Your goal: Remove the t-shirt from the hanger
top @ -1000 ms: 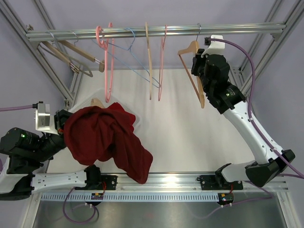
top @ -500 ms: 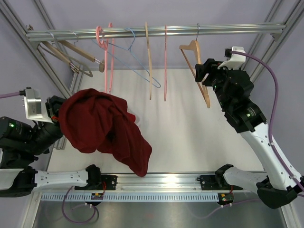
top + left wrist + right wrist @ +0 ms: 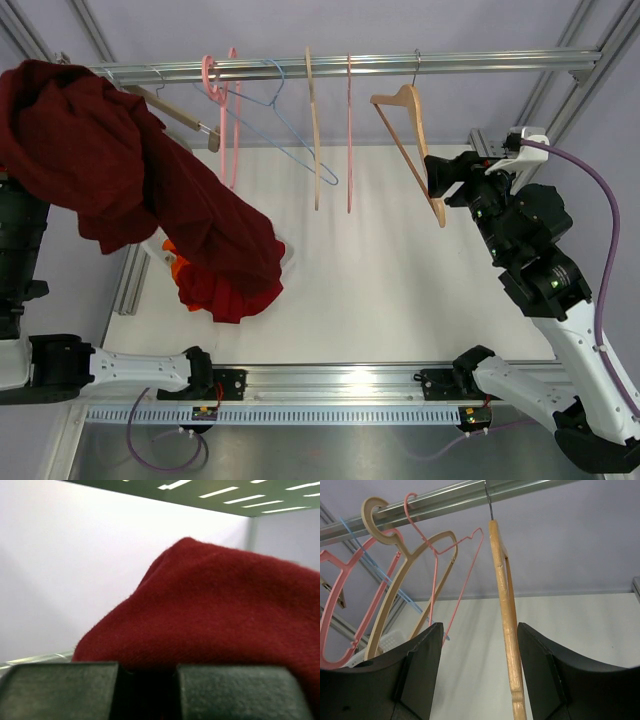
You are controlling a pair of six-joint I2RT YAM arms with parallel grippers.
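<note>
The dark red t-shirt (image 3: 100, 150) hangs bunched high at the top left, its tail draping down toward the table. My left gripper (image 3: 147, 672) is shut on the t-shirt (image 3: 215, 610); in the top view the cloth hides the gripper. A bare wooden hanger (image 3: 400, 97) hangs from the rail. My right gripper (image 3: 440, 175) stands open just right of it. In the right wrist view the hanger (image 3: 505, 605) runs between the spread jaws of the right gripper (image 3: 480, 630), nearer the right finger, with neither finger on it.
On the metal rail (image 3: 480, 62) hang more hangers: a thick pink hanger (image 3: 228, 120), a blue wire hanger (image 3: 290, 140), a thin wooden hanger (image 3: 312, 130) and a pink wire hanger (image 3: 348, 130). A white basket (image 3: 286, 256) with red and orange cloth (image 3: 220, 295) sits at the left.
The left arm has swung the t-shirt up and to the left, from well above the table to rail height. The right gripper has opened and drawn back right of the wooden hanger.
</note>
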